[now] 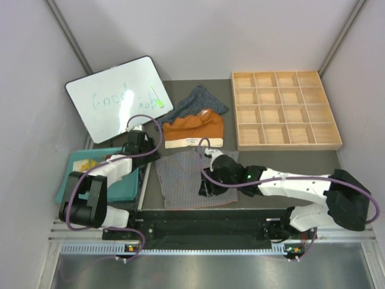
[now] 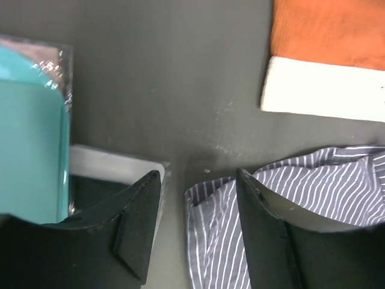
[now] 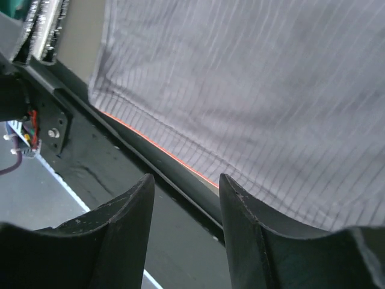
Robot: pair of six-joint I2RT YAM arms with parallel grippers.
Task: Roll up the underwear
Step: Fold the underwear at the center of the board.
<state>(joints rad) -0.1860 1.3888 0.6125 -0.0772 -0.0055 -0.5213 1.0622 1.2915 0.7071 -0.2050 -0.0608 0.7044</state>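
Observation:
The grey pinstriped pair (image 1: pixel 186 180) lies flat on the dark mat, near the front edge. The rust-orange pair (image 1: pixel 194 128) with a cream waistband lies behind it, and the dark navy striped pair (image 1: pixel 201 101) lies behind that. My left gripper (image 1: pixel 149 147) is open at the grey pair's far left corner. In the left wrist view (image 2: pixel 197 174) that corner (image 2: pixel 222 211) lies between the fingers, and the orange pair (image 2: pixel 331 30) is at top right. My right gripper (image 1: pixel 207 188) is open over the grey pair's near edge. In the right wrist view (image 3: pixel 186 180) it hangs empty above the hem (image 3: pixel 252 90).
A whiteboard (image 1: pixel 114 96) leans at the back left. A wooden compartment tray (image 1: pixel 283 109) stands at the back right. A teal bin (image 1: pixel 84 180) lies left of the dark mat and shows in the left wrist view (image 2: pixel 30 150). The black table rail (image 3: pixel 120 180) runs under the right gripper.

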